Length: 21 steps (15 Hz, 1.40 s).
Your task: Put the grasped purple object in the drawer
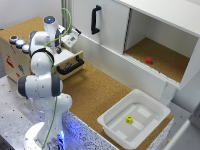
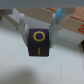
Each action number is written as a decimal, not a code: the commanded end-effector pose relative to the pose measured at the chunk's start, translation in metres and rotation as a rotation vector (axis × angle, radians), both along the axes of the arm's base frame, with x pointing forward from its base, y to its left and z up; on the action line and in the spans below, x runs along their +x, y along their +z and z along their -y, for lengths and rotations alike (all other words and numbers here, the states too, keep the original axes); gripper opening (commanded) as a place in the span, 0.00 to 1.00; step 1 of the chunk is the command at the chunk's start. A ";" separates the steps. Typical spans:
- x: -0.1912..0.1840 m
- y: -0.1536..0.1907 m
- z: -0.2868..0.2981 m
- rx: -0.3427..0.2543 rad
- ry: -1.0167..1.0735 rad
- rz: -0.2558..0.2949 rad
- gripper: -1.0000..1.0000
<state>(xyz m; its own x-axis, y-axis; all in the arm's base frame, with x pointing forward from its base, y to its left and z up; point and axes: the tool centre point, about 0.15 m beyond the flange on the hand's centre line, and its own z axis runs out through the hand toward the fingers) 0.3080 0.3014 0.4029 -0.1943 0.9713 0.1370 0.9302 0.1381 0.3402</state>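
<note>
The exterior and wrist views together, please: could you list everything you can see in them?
Purple block: one, purple with yellow markings, held between the gripper's fingers.
Drawer: one, pale beige with black handle, pulled open.
Buttons: three, on the cork-topped box.
Cabinet: one, white, open compartment at the exterior view's right.
Red block: one, inside the cabinet.
Tub: one, white, on the table.
Yellow block: one, in the tub.
Gripper: one, above the drawer.

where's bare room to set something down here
Bare cork between the drawer and the white tub. The tub holds only a small yellow block. Crowded at the drawer, where the arm hangs over it, pincer holding the purple block.
</note>
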 end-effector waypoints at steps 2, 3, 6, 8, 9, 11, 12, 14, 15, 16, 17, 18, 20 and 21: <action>0.034 -0.060 -0.028 -0.037 -0.055 -0.092 0.00; 0.036 -0.069 -0.027 -0.039 -0.067 -0.102 0.00; 0.034 -0.078 -0.024 -0.045 -0.091 -0.128 0.00; 0.032 -0.071 -0.023 -0.046 -0.099 -0.115 1.00; 0.032 -0.062 -0.023 -0.047 -0.103 -0.097 1.00; 0.029 -0.037 -0.020 -0.034 -0.120 -0.069 1.00; 0.026 -0.015 -0.015 -0.024 -0.135 -0.043 1.00; 0.021 0.019 -0.003 -0.002 -0.171 0.012 1.00; 0.019 0.039 0.006 0.011 -0.205 0.045 1.00; 0.017 0.057 0.018 0.028 -0.238 0.080 1.00; 0.015 0.074 0.030 0.025 -0.274 0.111 1.00; 0.014 0.089 0.043 0.019 -0.315 0.141 1.00; 0.015 0.105 0.077 -0.020 -0.438 0.178 1.00; 0.018 0.103 0.096 -0.055 -0.517 0.178 1.00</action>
